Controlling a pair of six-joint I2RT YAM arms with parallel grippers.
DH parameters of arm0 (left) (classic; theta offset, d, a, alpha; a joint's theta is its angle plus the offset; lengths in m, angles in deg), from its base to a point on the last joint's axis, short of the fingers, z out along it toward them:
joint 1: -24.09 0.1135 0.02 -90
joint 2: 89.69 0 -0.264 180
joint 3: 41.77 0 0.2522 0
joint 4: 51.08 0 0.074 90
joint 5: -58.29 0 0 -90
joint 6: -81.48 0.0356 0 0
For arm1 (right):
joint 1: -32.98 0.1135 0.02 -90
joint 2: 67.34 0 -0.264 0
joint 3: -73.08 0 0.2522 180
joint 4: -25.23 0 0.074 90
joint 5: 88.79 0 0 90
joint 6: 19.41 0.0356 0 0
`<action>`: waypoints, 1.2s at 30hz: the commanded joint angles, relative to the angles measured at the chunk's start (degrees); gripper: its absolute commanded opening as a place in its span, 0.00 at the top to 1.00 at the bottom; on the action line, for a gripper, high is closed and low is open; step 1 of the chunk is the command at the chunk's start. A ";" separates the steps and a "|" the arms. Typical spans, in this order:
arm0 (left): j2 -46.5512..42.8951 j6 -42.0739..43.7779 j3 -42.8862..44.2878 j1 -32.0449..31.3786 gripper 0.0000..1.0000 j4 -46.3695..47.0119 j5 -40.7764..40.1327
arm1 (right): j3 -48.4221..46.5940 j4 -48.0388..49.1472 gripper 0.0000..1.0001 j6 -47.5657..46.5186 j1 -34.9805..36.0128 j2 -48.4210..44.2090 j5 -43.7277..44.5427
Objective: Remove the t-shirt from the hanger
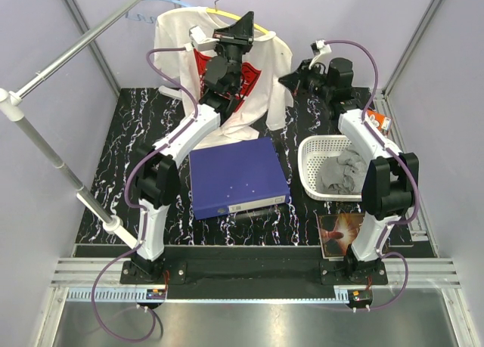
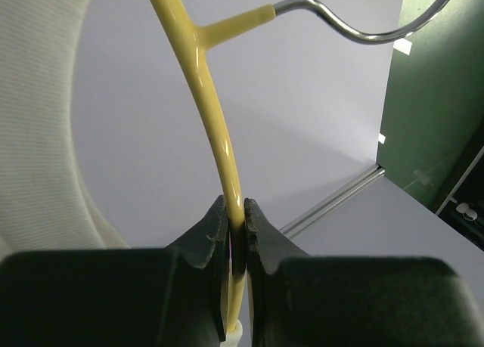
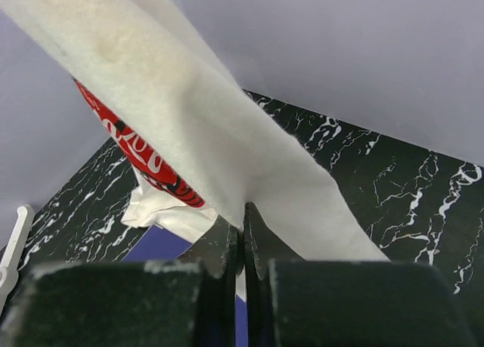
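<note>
Clamping the yellow hanger [image 2: 215, 128] in near-closed jaws: left gripper [image 2: 236, 218], rod running up from it. Right gripper [image 3: 242, 230] pinched tight on white t-shirt [image 3: 189, 113] fabric draping up-left.

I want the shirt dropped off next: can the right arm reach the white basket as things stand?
Probably yes: the basket lies uncovered right beside that arm, though the right gripper is shut on the t-shirt.
</note>
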 commanded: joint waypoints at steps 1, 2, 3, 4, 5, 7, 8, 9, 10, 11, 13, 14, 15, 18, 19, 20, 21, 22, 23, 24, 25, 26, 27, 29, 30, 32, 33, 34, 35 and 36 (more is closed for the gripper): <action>-1.64 2.52 6.06 0.41 1.00 7.81 1.71 | -0.24 0.77 1.00 0.77 -0.08 -1.03 4.83; -1.46 2.52 6.15 0.41 1.00 7.89 1.28 | 0.65 1.12 1.00 0.85 -0.17 -1.56 6.59; -1.64 2.26 6.15 0.41 1.00 8.24 0.84 | 2.92 1.38 1.00 1.81 -0.08 -2.17 9.05; -1.81 2.08 5.63 0.41 1.00 8.60 0.48 | 4.33 2.17 1.00 2.08 -0.17 -3.83 14.55; -1.99 1.99 5.37 0.41 1.00 8.86 -0.48 | 5.91 2.79 1.00 2.61 -0.17 -4.81 17.83; -2.34 2.69 5.01 0.50 1.00 8.69 -1.01 | 10.48 3.75 1.00 4.89 -0.26 -7.70 27.50; -2.52 2.87 4.92 0.59 1.00 8.51 -1.19 | 11.72 3.85 1.00 5.42 -0.61 -8.50 30.40; -2.69 2.96 4.66 0.50 1.00 8.60 -1.36 | 13.90 3.85 1.00 7.25 -1.04 -9.29 32.69; -3.04 3.13 4.14 0.59 1.00 8.69 -1.54 | 14.97 3.67 1.00 8.05 -1.40 -10.34 36.37; -3.13 3.31 3.87 0.59 1.00 8.77 -1.71 | 15.85 3.67 1.00 8.58 -1.84 -10.79 37.80; -3.57 3.48 3.08 0.59 1.00 9.04 -2.07 | 18.14 3.23 1.00 9.82 -2.98 -11.84 41.39; -3.66 3.57 2.82 0.68 1.00 9.04 -2.42 | 18.75 3.06 1.00 10.26 -3.50 -12.11 42.37; -3.83 3.49 2.64 0.68 1.00 8.86 -2.51 | 19.98 2.88 1.00 10.87 -4.55 -12.28 42.82; -4.45 2.61 1.59 0.77 1.00 8.34 -3.82 | 21.92 2.79 1.00 12.10 -6.49 -12.20 42.65; -4.54 1.65 1.32 0.77 1.00 8.42 -4.17 | 22.36 3.14 1.00 12.28 -6.93 -12.02 42.21; -4.54 1.55 1.23 0.77 1.00 8.77 -4.44 | 22.97 3.41 1.00 12.37 -7.20 -12.11 42.12; -4.36 1.46 1.23 0.85 1.00 9.30 -4.44 | 24.02 3.76 1.00 12.89 -7.55 -12.11 41.51; -4.36 1.20 1.23 0.94 1.00 9.30 -4.53 | 24.56 4.28 1.00 13.24 -8.16 -12.20 40.98; -4.45 0.94 1.14 1.03 1.00 9.21 -4.96 | 25.00 4.64 1.00 13.51 -8.52 -12.29 40.63; -4.45 0.85 0.62 1.20 1.00 9.82 -5.06 | 26.13 5.07 1.00 14.21 -8.69 -12.72 40.54; -4.71 0.94 0.44 1.29 1.00 9.92 -5.23 | 26.67 5.77 1.00 14.74 -9.48 -12.81 40.27; -4.89 1.02 0.18 1.29 1.00 10.00 -5.67 | 27.19 6.13 1.00 15.70 -10.01 -12.99 39.75; -5.59 1.37 -0.87 1.55 1.00 10.18 -5.93 | 28.33 7.35 1.00 18.06 -10.80 -13.34 37.92; -6.12 1.38 -2.19 1.91 1.00 11.14 -6.37 | 29.56 9.03 1.00 19.92 -12.90 -13.60 35.36; -6.64 1.46 -2.37 1.91 1.00 11.15 -6.37 | 29.40 9.21 1.00 20.28 -13.17 -13.60 35.09; -7.00 1.55 -3.16 2.00 1.00 11.32 -6.81 | 29.31 9.38 1.00 21.59 -14.40 -13.17 33.25; -7.61 1.81 -3.42 2.00 1.00 11.58 -6.90 | 29.31 9.30 1.00 21.68 -14.58 -12.82 33.33; -7.88 1.99 -3.69 2.08 1.00 11.50 -6.99 | 29.39 9.21 1.00 21.95 -14.93 -12.73 33.59; -8.05 2.17 -3.95 2.43 1.00 11.32 -6.99 | 29.92 9.30 1.00 22.99 -16.24 -12.73 32.98; -8.40 1.99 -4.13 2.61 1.00 11.41 -6.99 | 30.18 9.99 1.00 23.79 -17.30 -12.38 32.19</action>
